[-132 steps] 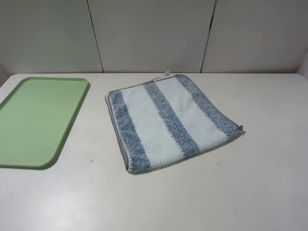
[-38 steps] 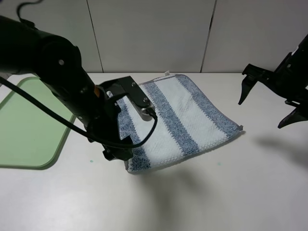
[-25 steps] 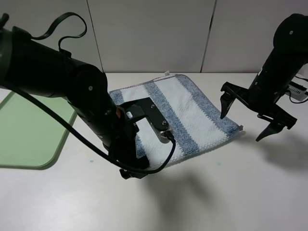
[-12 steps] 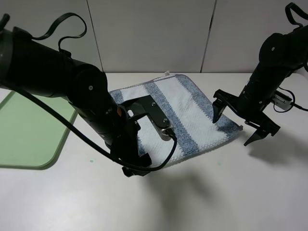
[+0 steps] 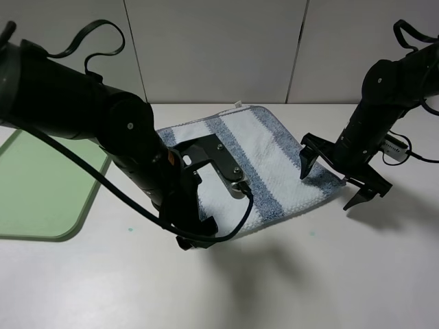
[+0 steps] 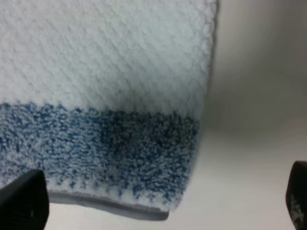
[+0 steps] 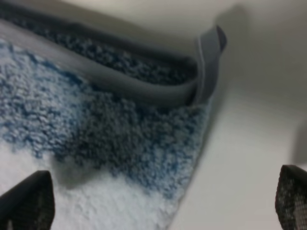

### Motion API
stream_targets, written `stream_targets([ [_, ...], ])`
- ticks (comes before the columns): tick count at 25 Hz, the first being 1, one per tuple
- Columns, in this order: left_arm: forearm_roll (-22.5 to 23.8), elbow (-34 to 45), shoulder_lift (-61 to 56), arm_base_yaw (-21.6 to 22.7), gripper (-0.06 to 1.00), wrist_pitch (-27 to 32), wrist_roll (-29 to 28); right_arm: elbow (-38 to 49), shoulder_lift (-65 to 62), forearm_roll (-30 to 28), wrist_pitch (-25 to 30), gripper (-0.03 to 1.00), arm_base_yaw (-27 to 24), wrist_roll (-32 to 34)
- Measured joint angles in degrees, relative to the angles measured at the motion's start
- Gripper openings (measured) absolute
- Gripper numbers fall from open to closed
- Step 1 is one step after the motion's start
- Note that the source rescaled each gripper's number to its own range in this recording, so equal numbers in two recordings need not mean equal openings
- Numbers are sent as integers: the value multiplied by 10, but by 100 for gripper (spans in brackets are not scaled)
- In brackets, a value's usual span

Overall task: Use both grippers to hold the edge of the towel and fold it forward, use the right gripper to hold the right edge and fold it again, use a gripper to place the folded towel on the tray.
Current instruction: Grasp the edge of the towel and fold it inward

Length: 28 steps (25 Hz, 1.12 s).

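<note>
White tabletop (image 5: 329, 274), pale panelled wall (image 5: 219, 48), striped towel (image 5: 267, 157) flat, left pincer (image 5: 195, 234) and right pincer (image 5: 328, 188) spread wide.

**Two black arms, one silver bracket**

On my high feed, the left arm (image 5: 75, 96) is a chain of thick, rounded matte-black housings. A glossy black cable (image 5: 89, 34) curls off its upper segment. A small silver bracket (image 5: 230, 177) dotted with screws sits beside the black pincer-fingered left gripper (image 5: 197, 233). The right arm (image 5: 394, 82) is equally black and rounded, with thin black wires (image 5: 410, 31) and a pale connector (image 5: 392, 145) at the wrist. Its black right gripper (image 5: 328, 188) has tapering, pointed fingers (image 5: 304, 164). My wrist feeds show only blurred dark fingertips (image 6: 24, 201).
</note>
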Motion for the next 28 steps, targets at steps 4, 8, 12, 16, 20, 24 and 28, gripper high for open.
stream_targets([
  [4,0,-2,27,0,99,0,1,0,12,0,-4,100,0,0],
  [8,0,-4,31,0,98,-9,1,0,26,1,-7,100,0,0],
  [12,0,-9,31,0,98,-29,1,-2,31,2,-4,100,0,-2],
  [16,-2,-9,31,0,98,-39,1,-2,32,2,-6,100,0,-2],
  [20,-2,-9,41,0,98,-62,1,-2,32,2,-7,100,0,-2],
  [24,-2,-10,76,0,98,-73,1,-2,32,3,-7,100,0,-2],
  [28,-2,-10,102,0,98,-88,1,-2,32,3,-7,100,0,-3],
])
